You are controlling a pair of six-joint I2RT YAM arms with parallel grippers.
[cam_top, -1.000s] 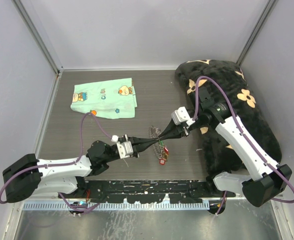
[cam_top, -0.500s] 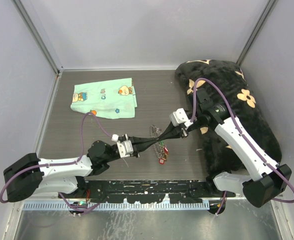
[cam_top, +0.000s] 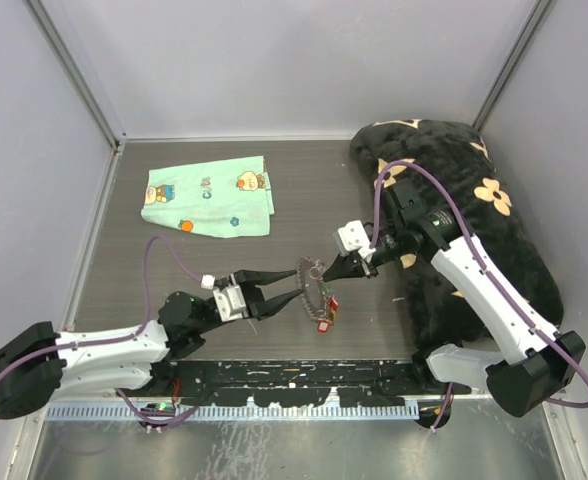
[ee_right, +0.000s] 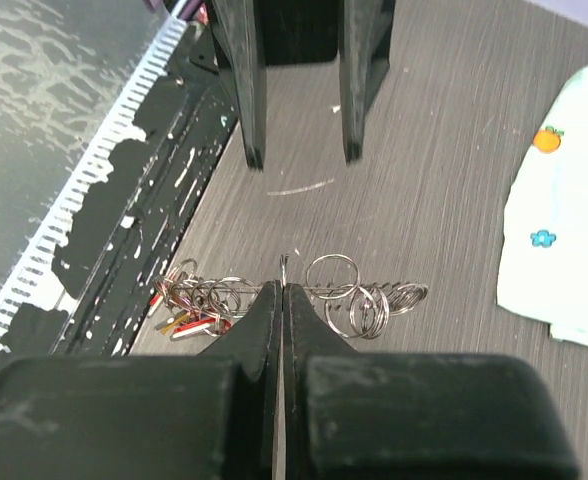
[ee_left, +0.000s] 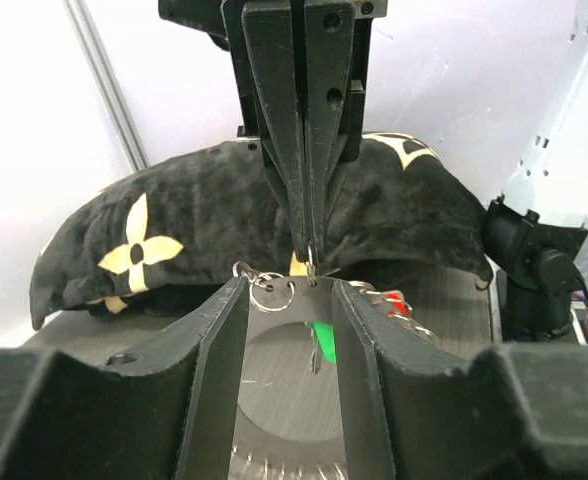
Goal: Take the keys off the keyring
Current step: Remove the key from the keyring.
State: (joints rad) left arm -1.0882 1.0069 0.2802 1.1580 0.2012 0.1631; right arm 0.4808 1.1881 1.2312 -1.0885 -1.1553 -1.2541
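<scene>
2 arms meet at the middle of the dark wood-grain table point(cam_top: 314, 190).

- **Right side:** a black plush blanket point(cam_top: 444, 150) with cream flowers lies along the table's right edge. The right arm reaches over it.
- **Far left:** a mint-green cartoon-print cloth point(cam_top: 209, 195) lies flat, well apart from both arms.
- **Left gripper** point(cam_top: 296, 286): the jaws are parted to a middling width and hold nothing. The fingertips stand just left of the keyring point(cam_top: 309, 272).
- **Right gripper** point(cam_top: 326, 275): the fingers are pressed together, pinching the keyring's thin wire at its right side.
- **Keyring:** it hangs over the table's centre, between the 2 grippers. It is lifted off the surface. Several small split rings point(ee_right: 364, 300) are strung on its wire.
- **Keys** point(cam_top: 325, 308): they bunch at the ring's near side, and red and green heads are visible.
</scene>
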